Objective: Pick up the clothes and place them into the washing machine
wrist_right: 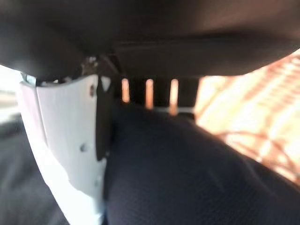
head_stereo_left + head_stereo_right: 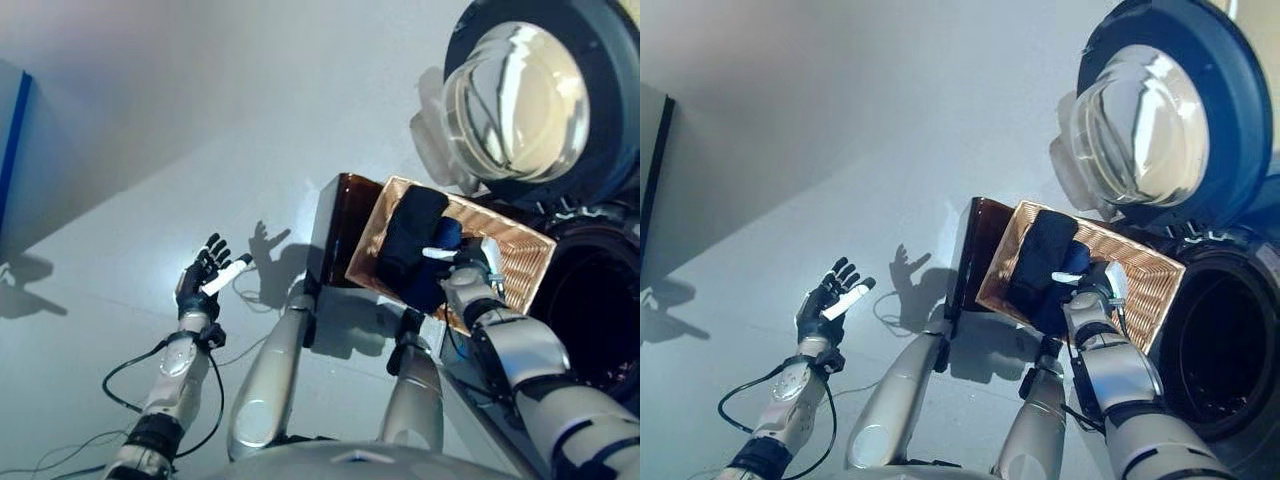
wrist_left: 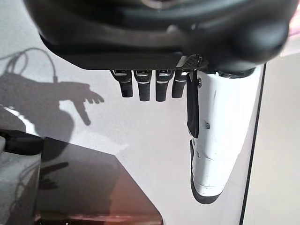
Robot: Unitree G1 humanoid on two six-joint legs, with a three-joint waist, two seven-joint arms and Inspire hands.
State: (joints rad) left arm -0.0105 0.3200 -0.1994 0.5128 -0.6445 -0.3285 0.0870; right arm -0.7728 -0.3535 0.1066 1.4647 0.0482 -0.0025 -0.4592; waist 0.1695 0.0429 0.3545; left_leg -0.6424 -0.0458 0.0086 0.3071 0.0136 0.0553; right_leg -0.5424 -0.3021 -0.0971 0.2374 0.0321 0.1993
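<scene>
Beside the washing machine (image 2: 1225, 330), whose round door (image 2: 1160, 120) is standing open on the right, a woven copper-coloured basket (image 2: 1140, 265) is sitting on a dark brown box with dark navy clothes (image 2: 1045, 262) lying in it. The right robot hand (image 2: 1095, 283) is reaching into the basket, its fingers and white-covered thumb closing around the dark clothes, as the right wrist view is showing. The left robot hand (image 2: 203, 278) is hovering well apart to the left over the pale floor (image 2: 150, 150), fingers spread and holding nothing.
</scene>
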